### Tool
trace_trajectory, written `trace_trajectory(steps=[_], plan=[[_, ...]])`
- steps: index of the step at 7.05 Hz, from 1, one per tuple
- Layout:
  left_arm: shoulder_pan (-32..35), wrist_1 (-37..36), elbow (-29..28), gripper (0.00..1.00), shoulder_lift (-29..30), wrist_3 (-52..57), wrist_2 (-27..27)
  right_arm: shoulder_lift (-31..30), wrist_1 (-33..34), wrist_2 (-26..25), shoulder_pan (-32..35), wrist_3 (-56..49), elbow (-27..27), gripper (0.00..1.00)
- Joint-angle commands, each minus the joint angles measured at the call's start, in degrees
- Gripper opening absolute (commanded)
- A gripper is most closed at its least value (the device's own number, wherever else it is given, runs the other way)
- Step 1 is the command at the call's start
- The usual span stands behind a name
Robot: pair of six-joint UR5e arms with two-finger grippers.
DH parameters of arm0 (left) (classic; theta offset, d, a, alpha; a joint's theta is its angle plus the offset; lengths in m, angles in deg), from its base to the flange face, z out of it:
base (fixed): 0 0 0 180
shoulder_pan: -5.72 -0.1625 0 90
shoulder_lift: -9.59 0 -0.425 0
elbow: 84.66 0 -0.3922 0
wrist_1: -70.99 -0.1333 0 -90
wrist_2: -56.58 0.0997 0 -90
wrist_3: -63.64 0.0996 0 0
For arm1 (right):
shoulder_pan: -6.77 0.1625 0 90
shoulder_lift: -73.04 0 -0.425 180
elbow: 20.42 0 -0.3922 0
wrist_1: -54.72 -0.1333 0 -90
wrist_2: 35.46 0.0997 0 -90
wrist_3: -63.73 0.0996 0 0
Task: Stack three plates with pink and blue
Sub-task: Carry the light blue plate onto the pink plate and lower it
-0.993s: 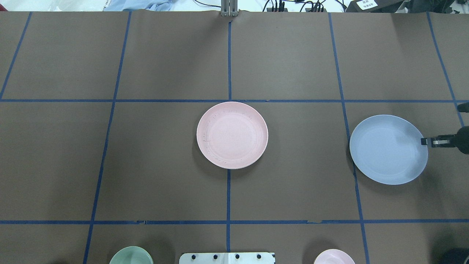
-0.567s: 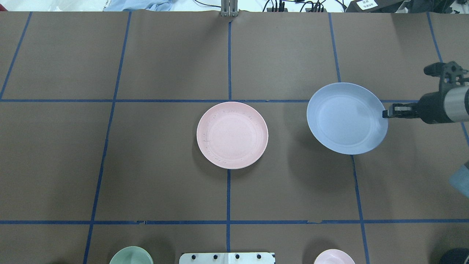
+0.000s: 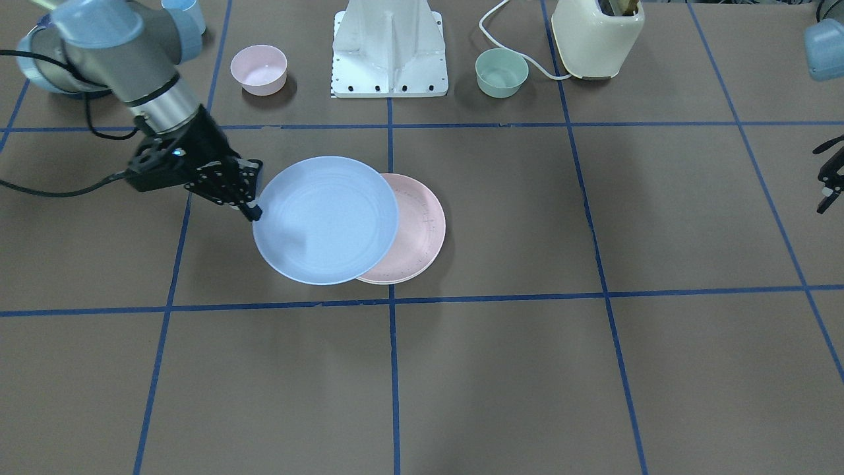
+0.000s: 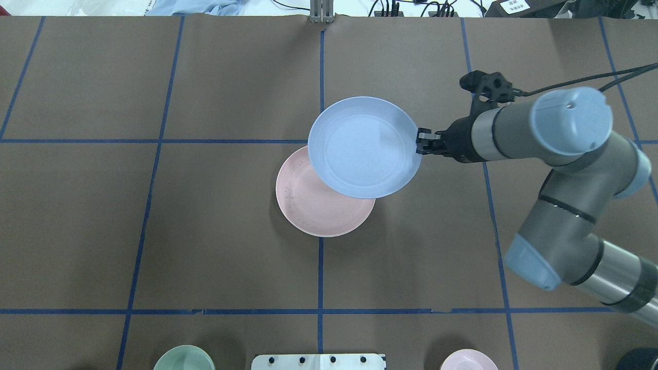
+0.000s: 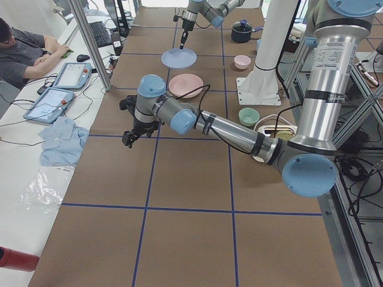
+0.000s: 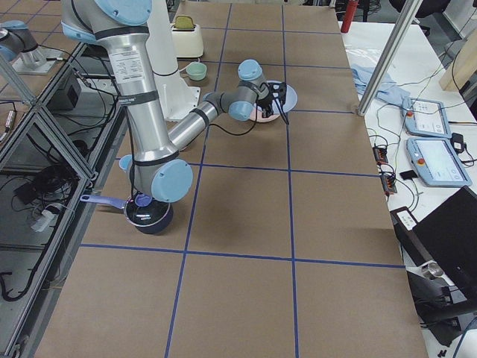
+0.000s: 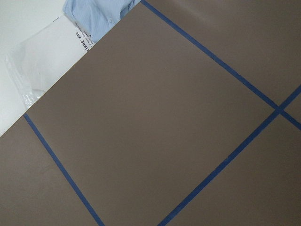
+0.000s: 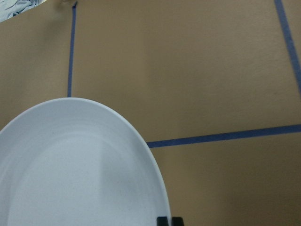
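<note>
My right gripper [image 4: 420, 144] is shut on the near-right rim of the pale blue plate [image 4: 360, 149] and holds it level in the air. The blue plate overlaps the far right part of the pale pink plate [image 4: 313, 210], which lies on the table's centre. In the front view the blue plate [image 3: 326, 221] covers most of the pink plate [image 3: 419, 231], with the right gripper [image 3: 252, 212] at its edge. The right wrist view shows the blue plate [image 8: 70, 174] filling the lower left. No separate cream plate shows. My left gripper [image 3: 824, 191] hangs far off at the table's left side; it is open and empty.
A small pink bowl [image 3: 258, 68] and a small green bowl [image 3: 501, 71] stand beside the robot base [image 3: 390, 53]. A cream appliance [image 3: 597, 36] stands behind the green bowl. A dark pot [image 6: 149, 212] sits near the right arm's base.
My right arm has carried the blue plate from the table's right side leftward and farther, up off the table, until it hangs over the pink plate. The pink plate has not moved.
</note>
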Motion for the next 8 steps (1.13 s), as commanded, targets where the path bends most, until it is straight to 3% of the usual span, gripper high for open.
trace_trajectory(steps=[1,4,5,6,8], plan=[[0.0,0.0,0.0,1.0,0.0,-0.3,0.0,4.8,5.2,-9.4,-8.0,2.5,2.1,0.0],[0.0,0.0,0.1,1.0,0.0,-0.3,0.0,5.4,5.2,-11.2,-9.6,2.5,4.6,0.0],[0.0,0.0,0.0,1.0,0.0,-0.2,0.0,5.4,5.2,-11.4,-9.7,2.5,5.6,0.46],[0.0,0.0,0.0,1.0,0.0,-0.2,0.0,5.4,5.2,-12.5,-10.0,2.2,5.6,0.99],[0.0,0.0,-0.2,1.0,-0.1,-0.2,0.0,5.4,7.8,-12.0,-9.4,1.7,4.0,1.0]])
